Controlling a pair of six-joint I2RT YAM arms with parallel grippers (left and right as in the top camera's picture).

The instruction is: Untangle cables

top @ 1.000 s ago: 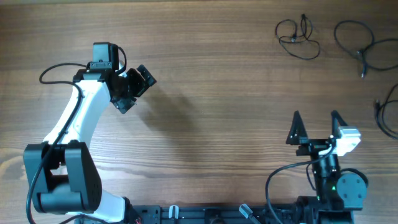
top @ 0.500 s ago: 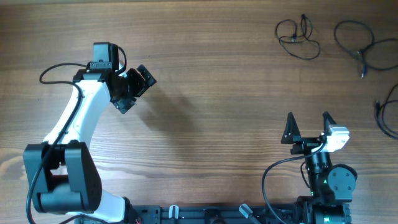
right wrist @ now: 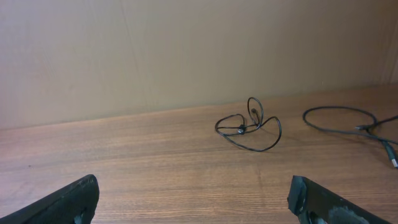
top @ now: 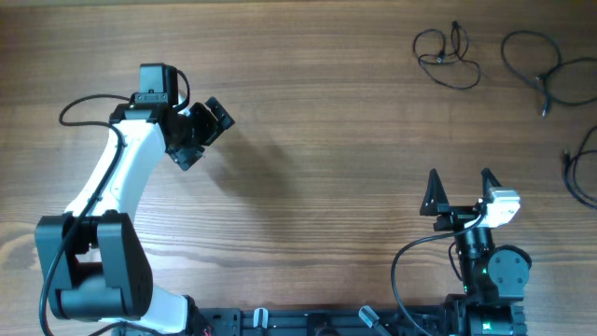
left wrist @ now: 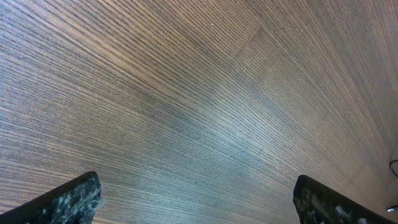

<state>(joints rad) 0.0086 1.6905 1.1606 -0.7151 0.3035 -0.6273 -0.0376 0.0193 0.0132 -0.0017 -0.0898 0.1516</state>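
Observation:
Three separate thin black cables lie at the table's far right. One small looped cable point(top: 448, 58) lies at the back, also seen in the right wrist view point(right wrist: 249, 127). A larger looped cable point(top: 541, 67) lies right of it, also in the right wrist view point(right wrist: 348, 121). A third cable point(top: 580, 168) runs off the right edge. My left gripper point(top: 203, 131) is open and empty over bare wood at the left; in its wrist view point(left wrist: 198, 199) only wood shows between the fingers. My right gripper point(top: 460, 182) is open and empty near the front right, well short of the cables.
The wooden table point(top: 317, 140) fills the view. The left arm's white links point(top: 112, 187) and its own thick black cable point(top: 79, 105) stand at the left. A plain wall point(right wrist: 186, 50) rises behind the table's far edge.
My right gripper has moved down and shifted left, mostly in the first half second. The left arm and the cables have not moved.

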